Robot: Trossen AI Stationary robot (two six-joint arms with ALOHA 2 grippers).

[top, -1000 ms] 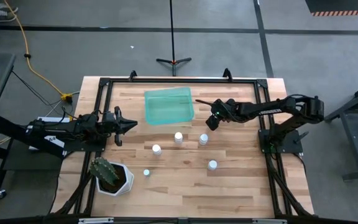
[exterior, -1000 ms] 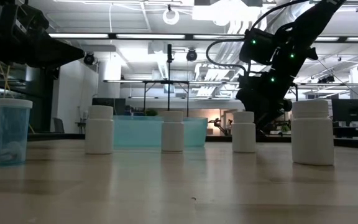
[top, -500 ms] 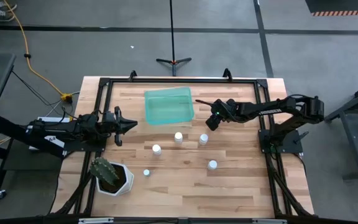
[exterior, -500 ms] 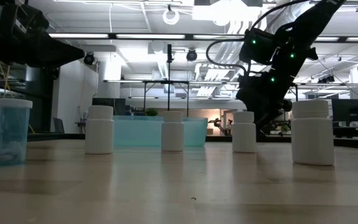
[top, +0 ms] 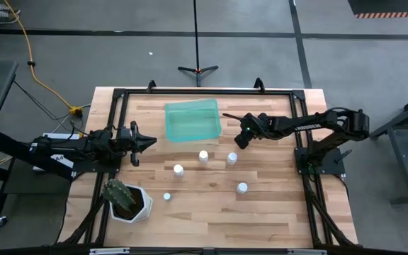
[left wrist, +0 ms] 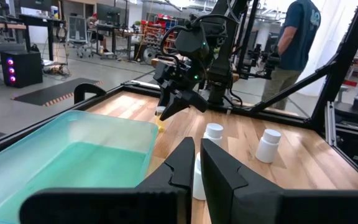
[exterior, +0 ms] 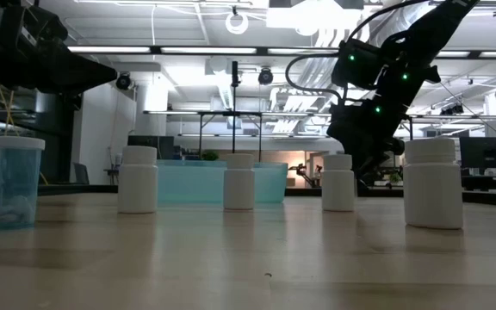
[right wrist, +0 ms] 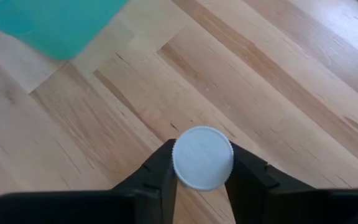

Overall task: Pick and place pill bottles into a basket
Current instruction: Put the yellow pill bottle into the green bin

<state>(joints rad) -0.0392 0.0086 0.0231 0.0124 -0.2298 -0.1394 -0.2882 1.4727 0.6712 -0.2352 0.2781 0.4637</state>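
Observation:
The teal basket (top: pixel 192 120) stands at the table's far middle. Several white pill bottles stand on the wood near it: three of them (top: pixel 203 156), (top: pixel 231 159), (top: pixel 178 170), with others nearer the front. My right gripper (top: pixel 240 140) is just right of the basket's near right corner, shut on another white-capped bottle (right wrist: pixel 202 157). That bottle looks yellowish below the fingers in the left wrist view (left wrist: pixel 160 120). My left gripper (top: pixel 151 141) hovers left of the basket, shut and empty. My right gripper pinches the bottle's round white cap (right wrist: pixel 202 140) between its two fingers (right wrist: pixel 161 167), one on each side. The fingers come from above, slanting down. The bottle stands upright under them. I cannot tell whether its base is on the table.
A white hexagonal pot with a cactus (top: pixel 125 200) stands at the near left. A black frame (top: pixel 119 99) runs around the table's edges. A person stands in the room behind the table (left wrist: pixel 296 43). Bare wood lies along the near right.

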